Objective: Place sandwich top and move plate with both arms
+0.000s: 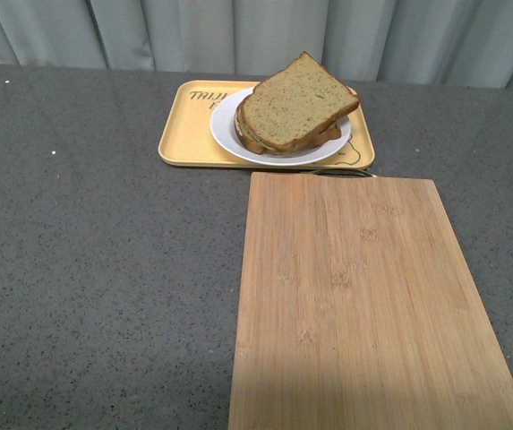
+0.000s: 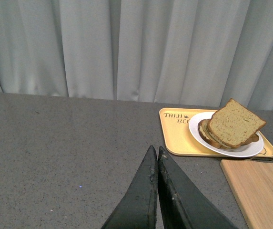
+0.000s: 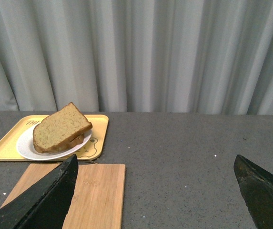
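Looking at the front view, the sandwich top [image 1: 297,100] was already sitting tilted on the stack of slices on the white plate [image 1: 223,130], and the plate sat on the yellow tray [image 1: 184,134] at about 12 o'clock from the robot, just past the far edge of the bamboo cutting board [image 1: 363,305]. So I'd guess the bread part was done and the plate move was what's left. Neither arm showed in the front view, so both were well back. The left gripper [image 2: 156,157] had its fingers pressed together with nothing between them, and the plate lay off around 2 o'clock from it. The right gripper [image 3: 155,176] was spread wide and empty, with the plate off around 10 o'clock. Honestly couldn't tell which arm was nearer; both looked about equally far, so each would have to reach forward and inward to flank the plate.
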